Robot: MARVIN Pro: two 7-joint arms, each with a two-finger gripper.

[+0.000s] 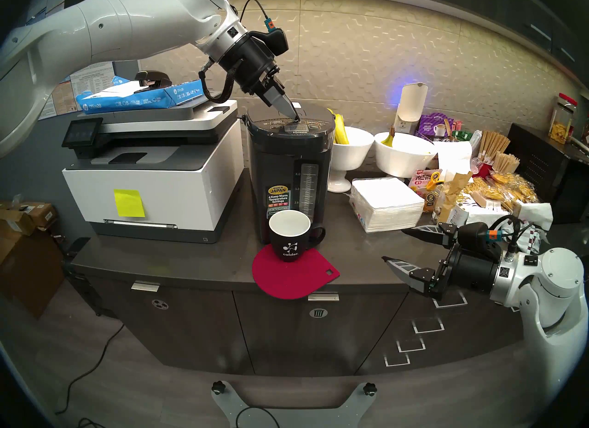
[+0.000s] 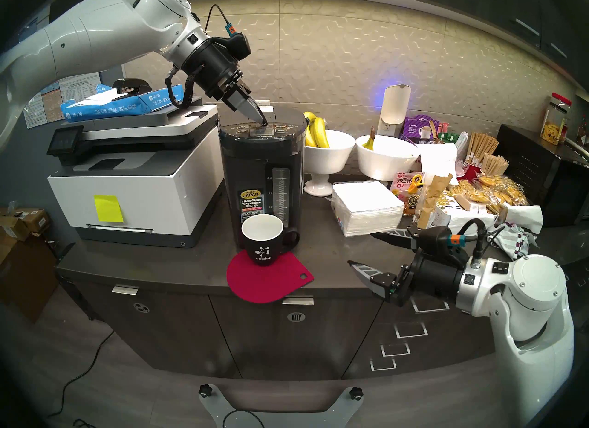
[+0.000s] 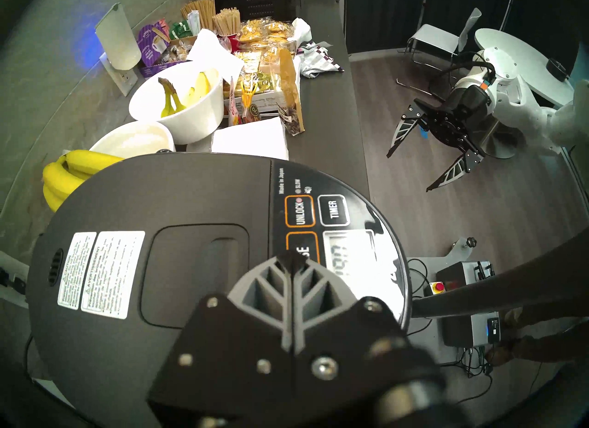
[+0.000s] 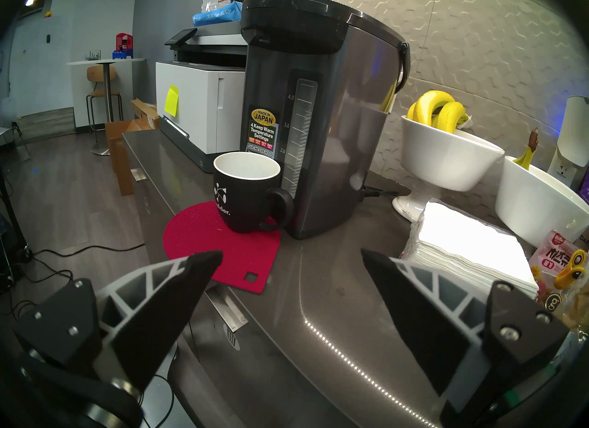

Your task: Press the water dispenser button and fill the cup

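Item: water dispenser [image 1: 291, 175], dark grey, on desk [image 1: 360, 258] beside printer [image 1: 149, 175].
Item: DISPENSE button [image 3: 302, 247], top panel, next to UNLOCK; lettering half covered.
Item: left gripper [image 3: 290, 260], jaws together, tip on the button.
Item: right gripper [image 1: 403, 245], jaws apart, empty, well clear.
Item: cup [image 1: 289, 236], black mug on red mat [image 1: 294, 276], against the dispenser front.
Handling: press straight down, hold steadily, avoid sliding onto UNLOCK.
Unseen: spout, water stream, cup's fill level; LCD digits unreadable.
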